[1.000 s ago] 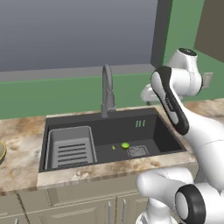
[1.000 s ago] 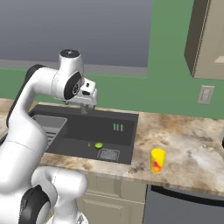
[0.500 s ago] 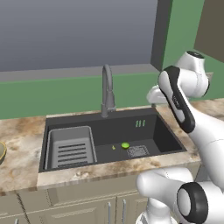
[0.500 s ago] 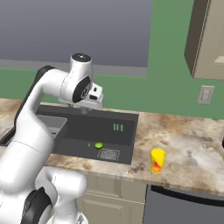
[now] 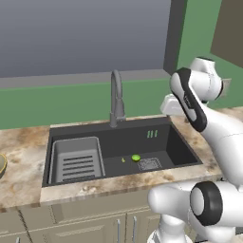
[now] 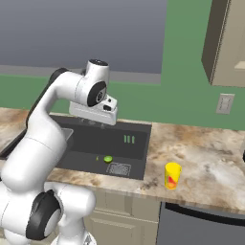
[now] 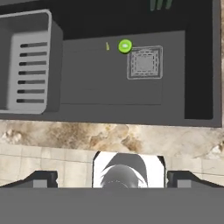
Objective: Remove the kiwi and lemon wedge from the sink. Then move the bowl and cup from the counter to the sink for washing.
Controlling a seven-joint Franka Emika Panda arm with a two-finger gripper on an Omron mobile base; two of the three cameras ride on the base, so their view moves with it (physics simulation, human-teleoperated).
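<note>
The kiwi lies on the floor of the dark sink, just left of the square drain, with the tiny lemon wedge beside it. From the sides I see the kiwi and lemon wedge on the basin floor. My gripper hangs open well above the sink's front edge, looking down, holding nothing. The yellow cup stands on the counter right of the sink. The bowl peeks in at the far left counter edge.
A grey ribbed rack fills the sink's left part. The gooseneck faucet rises behind the basin, left of my hand. A wall cabinet and an outlet are at the right.
The arm's wrist has swung a little to the right over the sink's front edge and the hand has turned downward. Kiwi, lemon wedge and cup have not moved.
</note>
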